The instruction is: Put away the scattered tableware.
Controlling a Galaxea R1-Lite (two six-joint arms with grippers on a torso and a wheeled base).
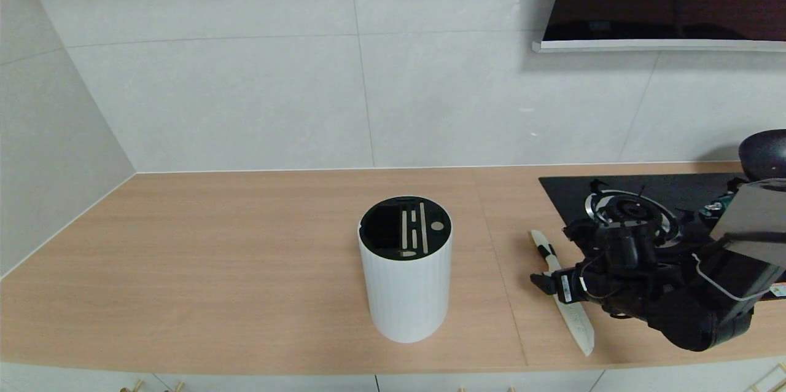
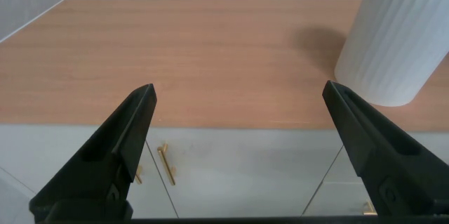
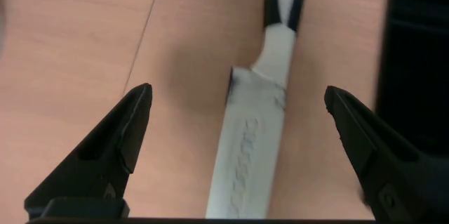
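Over the worktop (image 1: 245,244), at 3 o'clock of the white holder (image 1: 405,281), right gripper (image 3: 237,104) hovers above the knife (image 3: 256,154), jaws wide; left gripper (image 2: 238,96) jaws wide too.

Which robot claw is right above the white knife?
The right gripper: its open fingers straddle the white knife on the counter. The left gripper is held back in front of the counter, away from the white holder.

Wooden counter (image 1: 245,269) against tiled wall (image 1: 245,103); black stove (image 1: 675,186) at right, hood (image 1: 645,5) above; gold cabinet handle (image 2: 166,162) below.
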